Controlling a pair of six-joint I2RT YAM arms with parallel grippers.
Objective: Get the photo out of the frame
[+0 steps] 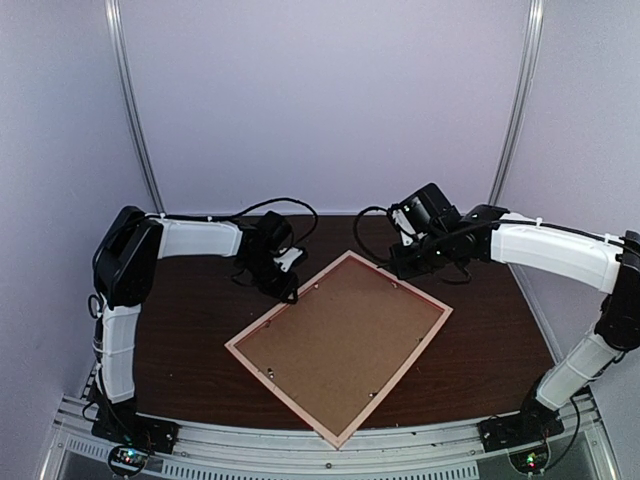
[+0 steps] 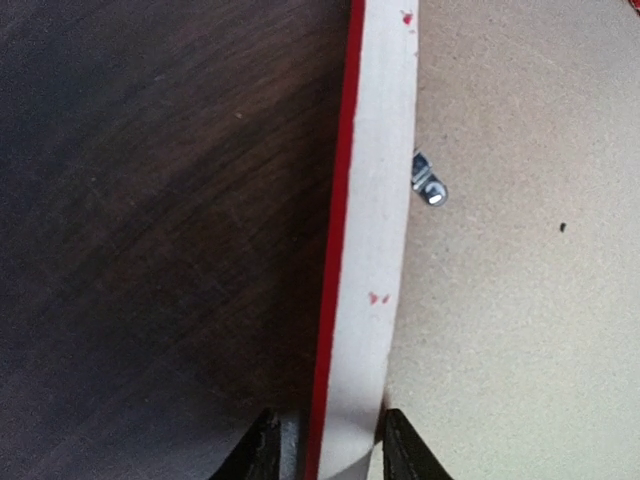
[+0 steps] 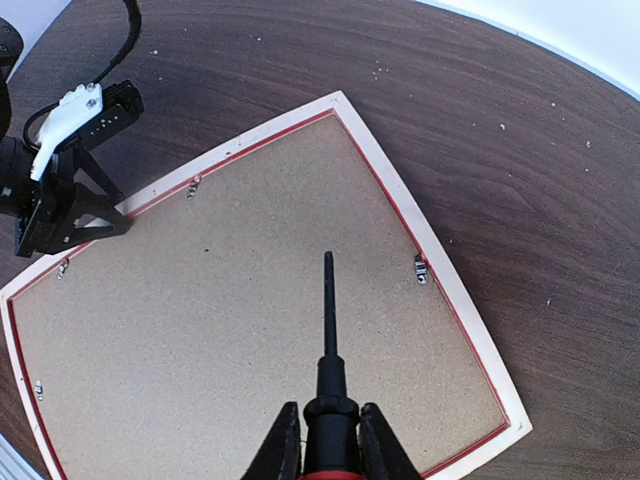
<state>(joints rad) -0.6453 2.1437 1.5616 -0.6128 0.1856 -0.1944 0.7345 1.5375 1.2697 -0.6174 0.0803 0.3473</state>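
Note:
The frame lies face down on the dark table, pale wood rim up and red sides showing. The brown backing board fills it and hides the photo. My left gripper is closing on the frame's far-left rim, one finger outside and one on the board side. My right gripper hovers over the far corner, shut on a black pointed tool with a red handle. The tool's tip points over the backing board.
Small metal clips on the rim's inner edge hold the board; one sits close ahead of my left fingers. The frame's near corner reaches the table's front edge. Grey walls enclose the table.

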